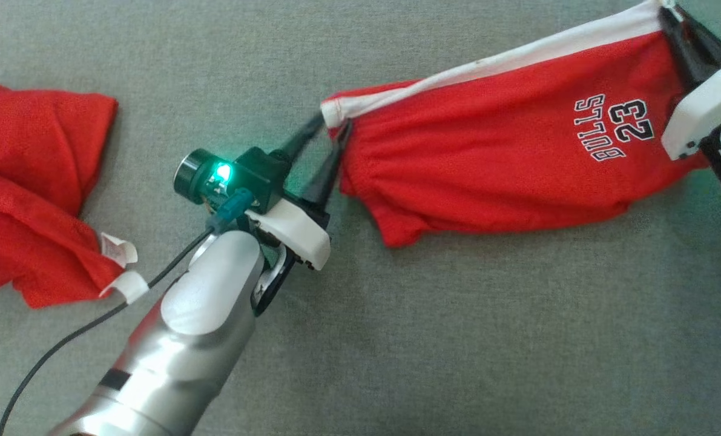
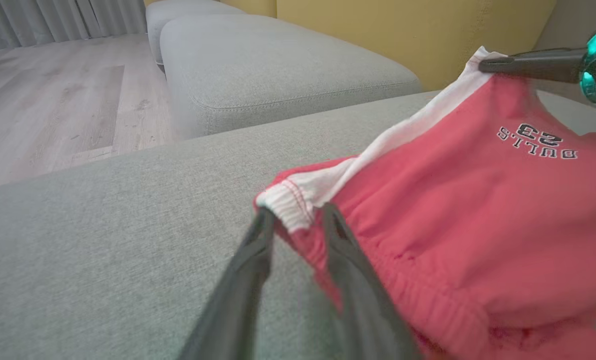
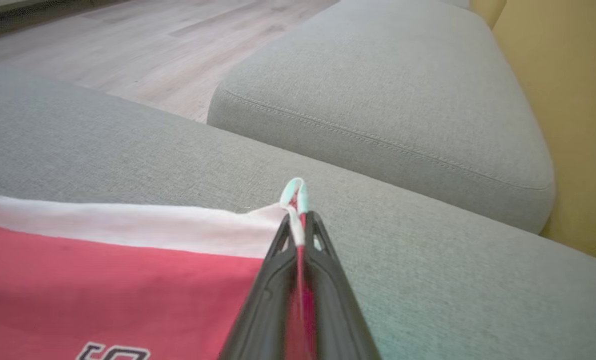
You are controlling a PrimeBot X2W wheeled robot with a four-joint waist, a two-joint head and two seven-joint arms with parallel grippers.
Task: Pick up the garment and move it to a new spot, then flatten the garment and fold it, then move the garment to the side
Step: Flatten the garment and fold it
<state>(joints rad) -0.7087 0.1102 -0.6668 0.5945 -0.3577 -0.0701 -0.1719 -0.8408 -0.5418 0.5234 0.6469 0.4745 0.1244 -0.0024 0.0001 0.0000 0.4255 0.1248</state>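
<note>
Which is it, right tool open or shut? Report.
Shut: the right tool has both fingers pressed together on the white-striped corner of the red shorts, cloth pinched between them.

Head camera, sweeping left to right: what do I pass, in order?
Crumpled red garment → left hand, fingers apart at the waistband corner → red Bulls 23 shorts → right hand, shut on the shorts' far end.

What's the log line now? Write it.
left gripper: open at corner of shorts | right gripper: shut on shorts | shorts: one end raised off cushion
</note>
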